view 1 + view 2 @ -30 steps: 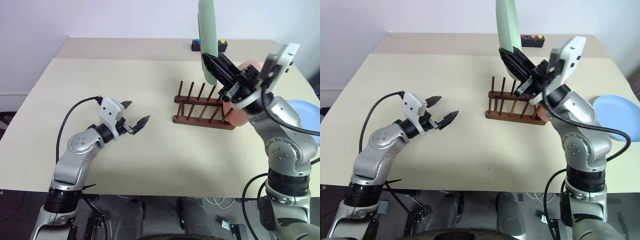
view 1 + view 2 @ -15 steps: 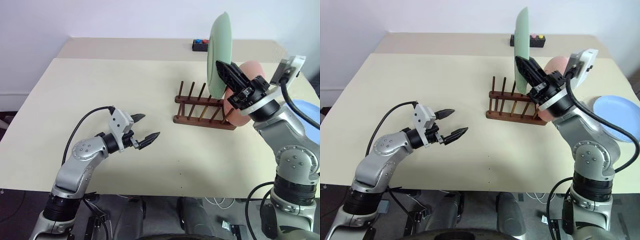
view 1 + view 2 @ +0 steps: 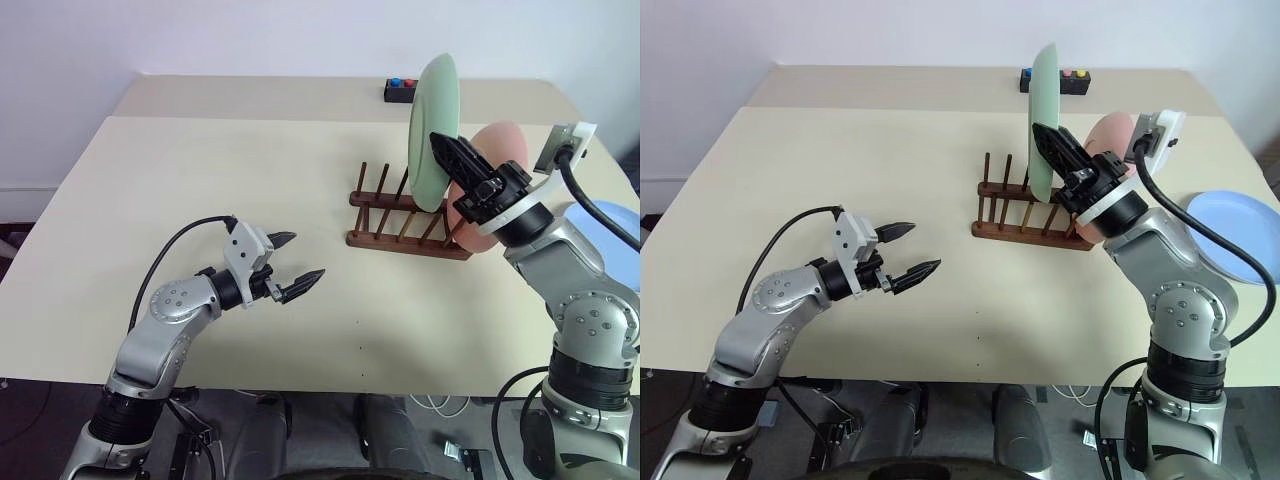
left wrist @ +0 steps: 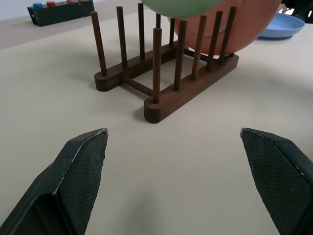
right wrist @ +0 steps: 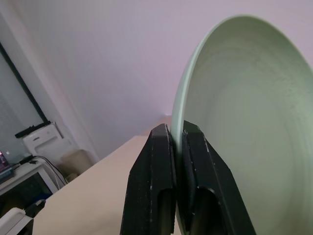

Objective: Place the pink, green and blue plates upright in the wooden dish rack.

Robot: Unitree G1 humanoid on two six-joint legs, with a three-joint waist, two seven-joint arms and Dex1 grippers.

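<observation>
While our right arm is reaching up and in over the wooden dish rack, its fingers are clamping the rim of the green plate, holding it upright above the pegs. Just behind it, the pink plate is already standing in the rack. We are holding our left gripper level above the desk, fingers spread wide and grasping nothing. Beside our right arm, the blue plate is lying flat.

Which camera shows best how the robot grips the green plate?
The right wrist view: the right gripper pinches the green plate by its rim. The eye views show the plate held upright over the wooden dish rack; the left wrist view catches its lower edge.
</observation>
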